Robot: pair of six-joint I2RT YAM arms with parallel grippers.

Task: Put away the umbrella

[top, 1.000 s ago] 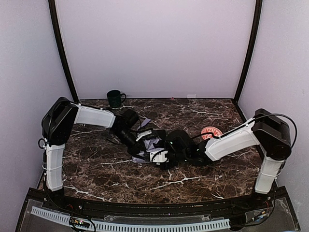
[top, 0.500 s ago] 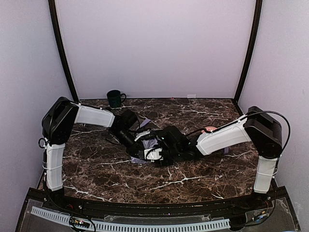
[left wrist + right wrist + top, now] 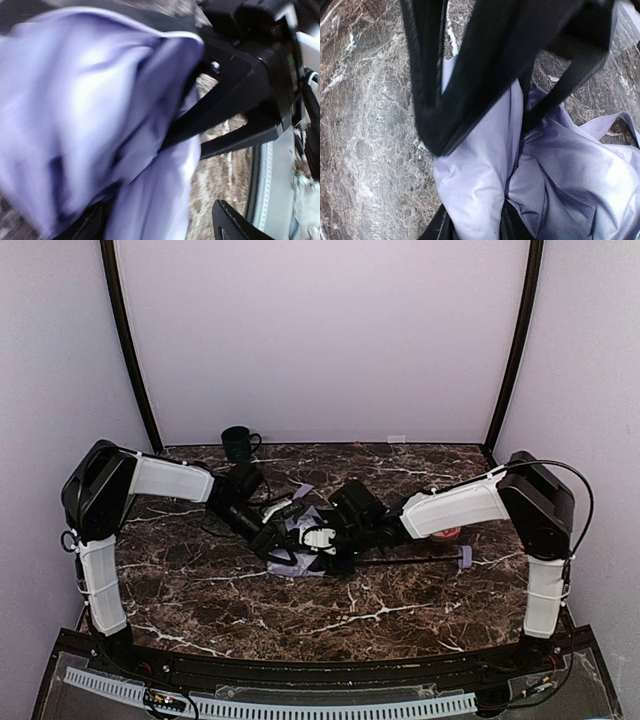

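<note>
The umbrella (image 3: 296, 562) lies crumpled in the middle of the marble table, pale lavender fabric. Its thin black shaft (image 3: 410, 561) runs right to a small lavender handle (image 3: 464, 556). My left gripper (image 3: 278, 532) is at the fabric's left side. In the left wrist view the left gripper (image 3: 152, 216) stands open, its fingers wide apart, and lavender cloth (image 3: 90, 115) drapes between them. My right gripper (image 3: 322, 538) comes in from the right. In the right wrist view the right gripper (image 3: 474, 221) is shut on a fold of the fabric (image 3: 480, 170).
A dark green mug (image 3: 238, 443) stands at the back left near the wall. A red-patterned bowl (image 3: 450, 532) shows only as a sliver behind the right forearm. Black frame posts rise at both back corners, and the right arm's black body (image 3: 250, 65) is close to the left gripper.
The left gripper has opened and its arm drew back left. The right gripper has shut on the fabric and moved left. The shaft and handle now show at the right.
</note>
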